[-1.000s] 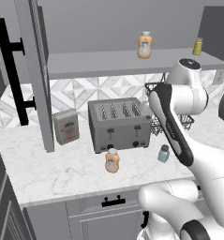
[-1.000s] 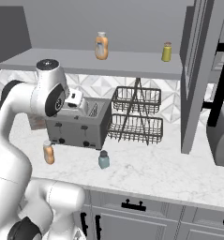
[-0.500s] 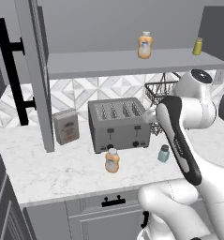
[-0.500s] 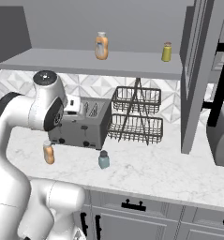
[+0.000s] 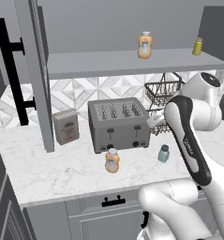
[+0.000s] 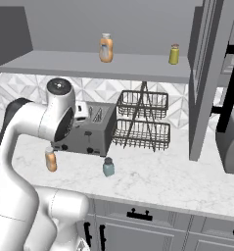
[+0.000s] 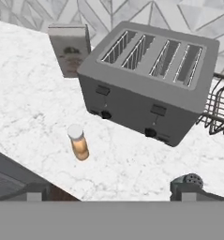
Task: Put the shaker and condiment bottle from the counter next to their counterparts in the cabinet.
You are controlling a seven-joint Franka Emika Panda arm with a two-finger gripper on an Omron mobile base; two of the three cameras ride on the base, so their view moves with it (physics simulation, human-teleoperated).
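The gripper (image 7: 108, 192) is being held above the counter (image 5: 62, 173), nothing pinched; whether its tips are spread cannot be told.

Below it, the condiment bottle (image 7: 78, 143) is standing just in front of the toaster (image 7: 146, 79), with the shaker (image 5: 163, 153) to its right, near the wire rack (image 6: 140, 120).

The smooth, rounded plastic bottle is being judged likely to tip or slip if closed on off-centre. The toaster's boxy metal body is being judged a collision risk.
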